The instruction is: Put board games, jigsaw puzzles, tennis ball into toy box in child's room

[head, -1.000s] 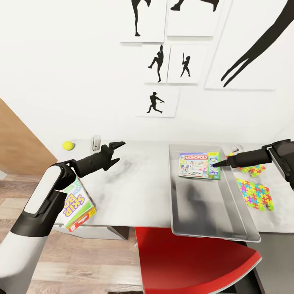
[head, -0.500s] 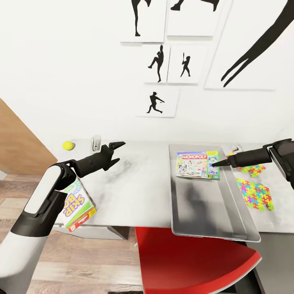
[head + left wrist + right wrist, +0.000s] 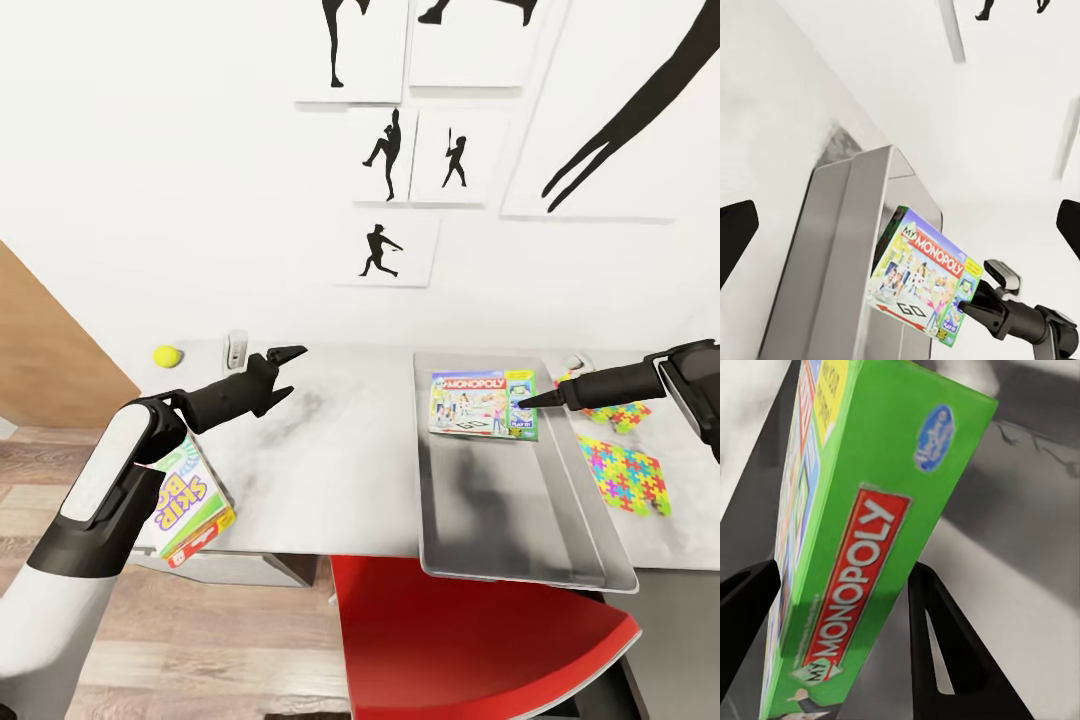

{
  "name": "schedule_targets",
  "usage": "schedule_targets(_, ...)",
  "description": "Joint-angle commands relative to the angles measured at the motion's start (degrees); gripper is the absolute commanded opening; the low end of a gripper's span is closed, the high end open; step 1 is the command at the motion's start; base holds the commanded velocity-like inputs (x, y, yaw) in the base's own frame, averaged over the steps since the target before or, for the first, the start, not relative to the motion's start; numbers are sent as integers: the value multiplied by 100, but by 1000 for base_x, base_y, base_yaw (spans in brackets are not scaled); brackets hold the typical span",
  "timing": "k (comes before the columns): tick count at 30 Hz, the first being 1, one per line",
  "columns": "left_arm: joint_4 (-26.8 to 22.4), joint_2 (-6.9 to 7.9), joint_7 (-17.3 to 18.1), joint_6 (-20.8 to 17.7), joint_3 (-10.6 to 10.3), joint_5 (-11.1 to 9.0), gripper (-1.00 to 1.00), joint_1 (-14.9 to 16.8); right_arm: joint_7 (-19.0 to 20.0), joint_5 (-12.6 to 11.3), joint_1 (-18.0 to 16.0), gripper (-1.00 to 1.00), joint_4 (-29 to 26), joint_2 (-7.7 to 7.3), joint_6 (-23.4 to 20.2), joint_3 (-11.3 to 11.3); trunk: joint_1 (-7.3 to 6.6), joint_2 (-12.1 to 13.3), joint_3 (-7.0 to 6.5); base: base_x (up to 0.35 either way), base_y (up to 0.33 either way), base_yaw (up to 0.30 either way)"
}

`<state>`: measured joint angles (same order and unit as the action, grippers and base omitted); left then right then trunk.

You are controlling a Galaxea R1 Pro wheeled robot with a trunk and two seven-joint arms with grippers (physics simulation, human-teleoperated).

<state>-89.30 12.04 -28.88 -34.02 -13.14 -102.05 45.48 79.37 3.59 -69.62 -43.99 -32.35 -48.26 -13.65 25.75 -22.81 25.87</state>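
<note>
One board game, the Monopoly box [image 3: 484, 404], pinched at its edge by the closed right end effector [image 3: 530, 401] above the toy box [image 3: 500, 520], could pivot or slip; left end effector [image 3: 285, 361] open, empty.

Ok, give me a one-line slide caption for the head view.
Right pincer holds the Monopoly box over the toy box; left pincer open above the table.

Glossy printed cardboard on the Monopoly box [image 3: 485, 404]; smooth, brushed-metal sheen on the toy box [image 3: 520, 520]; matt pale stone-like top on the table [image 3: 330, 470]; matt black plastic on the right gripper [image 3: 530, 399].
</note>
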Motion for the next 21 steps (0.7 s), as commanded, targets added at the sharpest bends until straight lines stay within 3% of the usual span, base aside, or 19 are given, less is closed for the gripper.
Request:
schedule_targets(1, 0, 3, -56, 9, -4, -61, 100, 9, 44, 36, -7, -100, -4, -4, -52, -6, 3, -11, 13, 0, 0, 0)
schedule_targets(21, 126, -13, -122, 9, -71, -61, 100, 119, 52, 37, -7, -100, -5, 0, -43, -6, 3, -11, 165, 0, 0, 0)
